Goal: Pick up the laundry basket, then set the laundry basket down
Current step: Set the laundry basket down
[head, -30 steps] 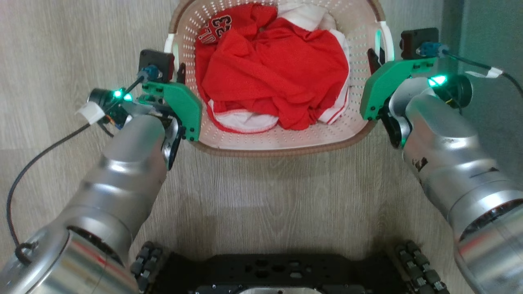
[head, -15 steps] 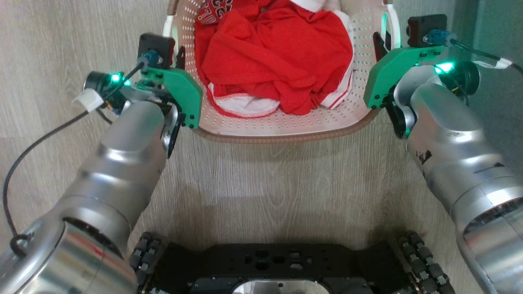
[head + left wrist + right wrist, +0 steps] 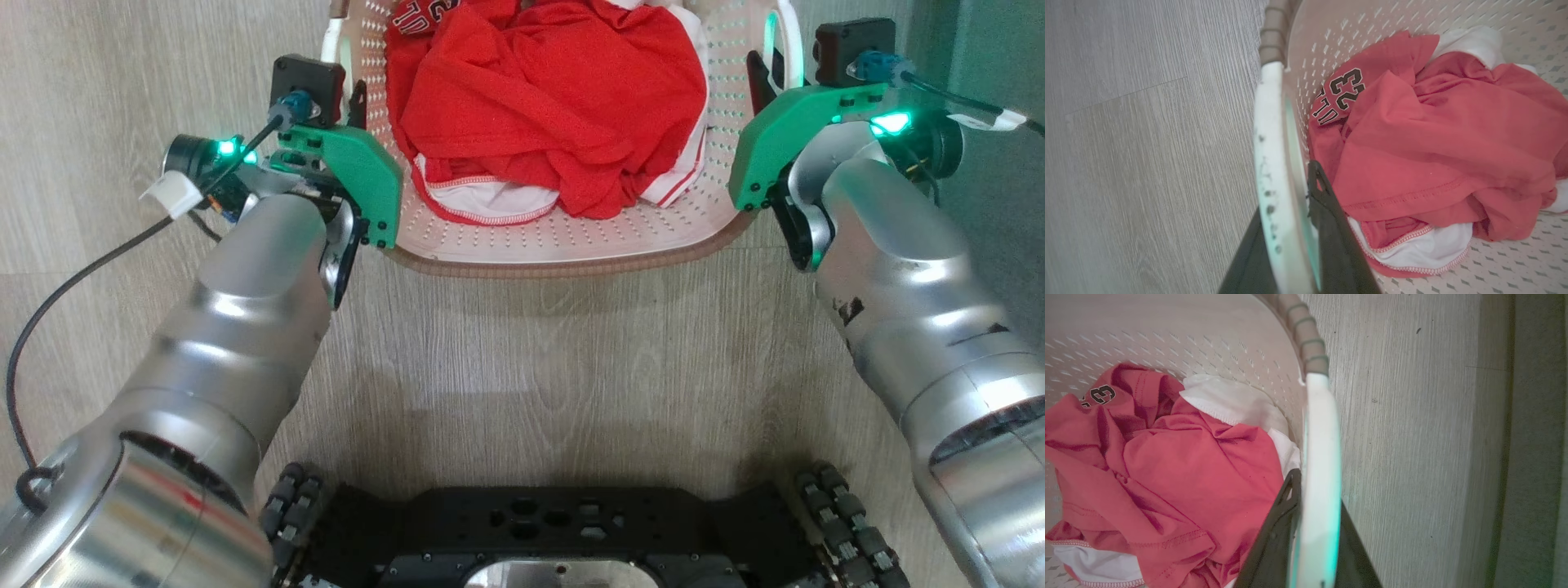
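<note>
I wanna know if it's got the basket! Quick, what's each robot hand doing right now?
Left gripper: shut on the basket's left handle.
Right gripper: shut on the basket's right handle.

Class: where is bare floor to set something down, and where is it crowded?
Free: grey wood-look floor between the cream-white perforated plastic laundry basket and the robot's black base; outside each white handle. Crowded: red and white clothes fill it; left gripper and right gripper clamp its handles.
</note>
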Controlling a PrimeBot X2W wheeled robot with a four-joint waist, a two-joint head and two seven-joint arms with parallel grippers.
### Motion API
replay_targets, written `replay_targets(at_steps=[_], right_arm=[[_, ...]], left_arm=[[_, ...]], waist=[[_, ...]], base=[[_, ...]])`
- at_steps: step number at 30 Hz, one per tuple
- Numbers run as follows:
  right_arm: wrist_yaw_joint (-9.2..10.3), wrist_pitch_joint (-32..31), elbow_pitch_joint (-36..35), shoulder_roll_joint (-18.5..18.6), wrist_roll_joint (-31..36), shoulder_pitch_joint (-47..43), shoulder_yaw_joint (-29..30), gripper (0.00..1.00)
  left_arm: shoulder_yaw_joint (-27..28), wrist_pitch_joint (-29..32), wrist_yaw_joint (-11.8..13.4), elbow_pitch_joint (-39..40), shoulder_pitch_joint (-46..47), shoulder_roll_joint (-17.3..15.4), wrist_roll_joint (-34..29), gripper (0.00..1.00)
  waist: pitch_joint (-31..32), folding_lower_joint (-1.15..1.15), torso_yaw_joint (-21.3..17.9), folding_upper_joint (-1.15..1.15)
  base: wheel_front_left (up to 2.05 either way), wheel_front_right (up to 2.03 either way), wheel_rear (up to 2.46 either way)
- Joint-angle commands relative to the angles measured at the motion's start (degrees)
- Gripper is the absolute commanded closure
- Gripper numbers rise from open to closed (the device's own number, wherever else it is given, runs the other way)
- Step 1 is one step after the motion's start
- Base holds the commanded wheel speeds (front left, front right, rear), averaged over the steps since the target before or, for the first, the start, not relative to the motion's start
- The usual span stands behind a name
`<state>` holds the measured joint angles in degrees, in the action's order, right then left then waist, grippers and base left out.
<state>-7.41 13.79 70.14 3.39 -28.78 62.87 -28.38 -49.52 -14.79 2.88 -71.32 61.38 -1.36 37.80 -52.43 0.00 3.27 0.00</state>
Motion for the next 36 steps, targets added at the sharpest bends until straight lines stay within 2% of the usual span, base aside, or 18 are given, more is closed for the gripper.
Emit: replay_targets(at_steps=[1,2,4,7,8,9,10,11,12,13,14,15,16,17,19,22,36], right_arm=[[-0.08,1.2,-1.5,-0.5,0.8,-2.5,-0.1,0.83],[-0.08,1.2,-1.5,-0.5,0.9,-2.5,0.0,0.8],[-0.08,1.2,-1.6,-0.5,1.1,-2.6,0.2,0.71],[-0.08,1.2,-1.9,-0.5,1.4,-2.7,0.4,0.57],[-0.08,1.2,-1.9,-0.5,1.5,-2.7,0.5,0.53],[-0.08,1.2,-2.0,-0.5,1.7,-2.7,0.6,0.4],[-0.08,1.2,-2.0,-0.5,1.8,-2.8,0.8,0.2],[-0.08,1.2,-2.1,-0.5,1.9,-2.8,0.9,0.05],[-0.08,1.2,-2.1,-0.5,2.1,-2.8,1.0,0.0],[-0.08,1.2,-2.1,-0.5,2.2,-2.9,1.2,0.0],[-0.08,1.2,-2.2,-0.5,2.4,-2.8,1.3,0.0],[-0.08,1.2,-2.3,-0.5,2.6,-2.8,1.5,0.0],[-0.08,1.2,-2.4,-0.5,2.7,-2.8,1.7,0.0],[-0.08,1.2,-2.4,-0.5,2.7,-2.8,1.7,0.0],[-0.08,1.2,-2.7,-0.5,3.1,-2.9,2.0,0.0],[-0.08,1.2,-3.1,-0.5,3.7,-3.1,2.7,0.0],[-0.08,1.2,-8.2,-0.5,8.1,-7.7,7.6,0.0]], left_arm=[[0.3,-0.2,0.0,-0.1,-1.0,-1.8,-1.3,1.0],[0.4,-0.2,0.0,-0.1,-1.0,-1.8,-1.4,1.0],[0.6,-0.2,0.1,0.0,-1.0,-1.8,-1.5,0.83],[0.9,-0.2,0.3,0.0,-1.0,-1.8,-1.7,0.63],[1.1,-0.2,0.3,0.0,-1.0,-1.8,-1.7,0.62],[1.2,-0.2,0.4,0.0,-1.1,-1.8,-1.7,0.61],[1.4,-0.2,0.5,-0.1,-1.2,-1.8,-1.7,0.59],[1.5,-0.2,0.6,-0.1,-1.3,-1.8,-1.7,0.54],[1.7,-0.2,0.6,-0.2,-1.4,-1.8,-1.7,0.51],[1.8,-0.2,0.7,-0.3,-1.5,-1.9,-1.6,0.4],[2.0,-0.2,0.8,-0.3,-1.6,-1.9,-1.6,0.4],[2.2,-0.2,0.8,-0.3,-1.7,-2.0,-1.6,0.36],[2.3,-0.2,0.9,-0.3,-1.8,-2.1,-1.6,0.25],[2.3,-0.2,0.9,-0.3,-1.8,-2.1,-1.6,0.25],[2.7,-0.2,1.1,0.0,-2.0,-2.3,-1.7,0.1],[3.5,-0.2,1.4,0.8,-2.6,-2.8,-1.8,0.01],[10.2,-0.2,3.2,10.8,-9.5,-5.7,-4.7,0.0]], waist=[[0.0,0.0,0.0,0.0],[0.0,0.0,0.0,0.0],[0.0,0.0,0.0,0.0],[0.0,0.0,0.0,0.0],[0.1,0.0,0.0,0.0],[0.1,0.0,0.0,0.0],[0.2,0.0,0.0,0.0],[0.2,0.0,0.0,0.0],[0.3,0.0,0.0,0.0],[0.4,0.0,0.0,0.0],[0.5,0.0,0.0,0.0],[0.6,0.0,0.0,0.0],[0.7,0.0,0.0,0.0],[0.7,0.0,0.0,0.0],[1.1,0.0,0.0,0.0],[1.9,0.0,-0.1,0.0],[11.5,0.0,-1.1,0.0]], base=[[0.0,0.0,0.0],[0.0,0.0,0.0],[0.0,0.0,0.0],[0.0,0.0,0.0],[0.0,0.0,0.0],[0.0,0.0,0.0],[0.0,0.0,0.0],[0.0,0.0,0.0],[0.0,0.0,0.0],[0.0,0.0,0.0],[0.0,0.0,0.0],[0.0,0.0,0.0],[0.0,0.0,0.0],[0.0,0.0,0.0],[0.0,0.0,0.0],[0.0,0.0,0.0],[0.0,0.0,0.0]])
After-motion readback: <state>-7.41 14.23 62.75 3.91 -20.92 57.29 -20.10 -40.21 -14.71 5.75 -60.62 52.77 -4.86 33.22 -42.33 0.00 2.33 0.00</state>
